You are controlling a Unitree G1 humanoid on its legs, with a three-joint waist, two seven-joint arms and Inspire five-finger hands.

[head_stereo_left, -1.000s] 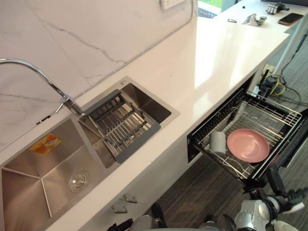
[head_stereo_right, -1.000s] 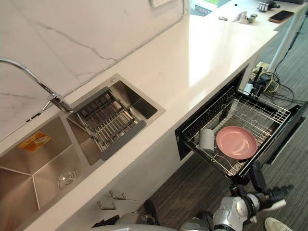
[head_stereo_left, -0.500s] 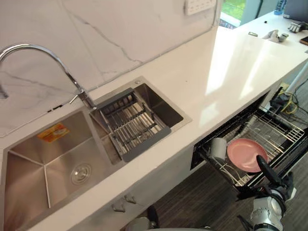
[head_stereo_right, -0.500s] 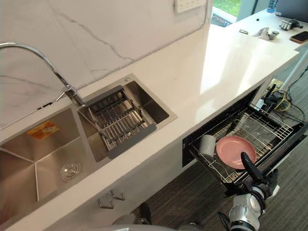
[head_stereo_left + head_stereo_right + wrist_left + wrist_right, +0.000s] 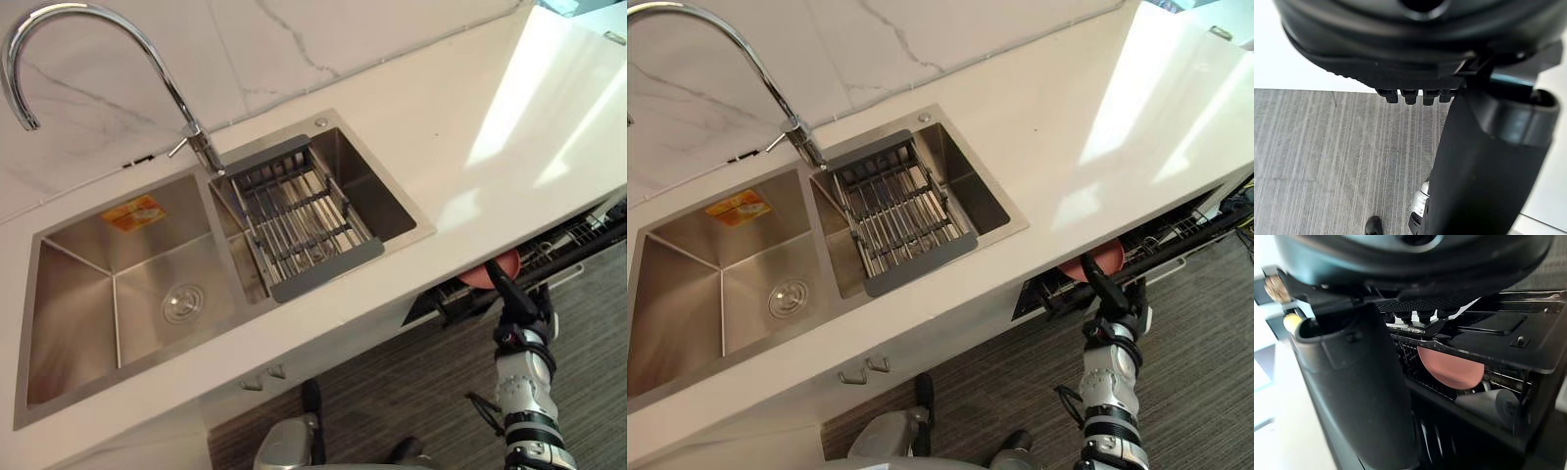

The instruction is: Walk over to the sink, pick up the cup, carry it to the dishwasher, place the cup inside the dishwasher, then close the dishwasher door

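The grey cup (image 5: 1493, 409) lies on its side in the dishwasher rack (image 5: 578, 240), beside a pink plate (image 5: 504, 265). The rack is pushed almost fully under the white counter (image 5: 490, 108); just a strip of it and the plate's edge stick out. My right hand (image 5: 517, 313) is at the rack's front edge, open, with straight fingers pointing up at it. In the right wrist view the dark front panel (image 5: 1508, 342) stands close past my fingertips (image 5: 1415, 316). My left hand (image 5: 1415, 44) hangs open over the striped floor, holding nothing.
A steel double sink (image 5: 78, 294) with a curved faucet (image 5: 147, 49) is set in the counter. A grey draining rack (image 5: 299, 220) rests across the right basin. Grey striped carpet (image 5: 411, 392) runs along the cabinet front.
The camera has swung towards the sink. The dishwasher rack has slid from wide open to nearly under the counter. My right hand has risen from below the rack to its front edge.
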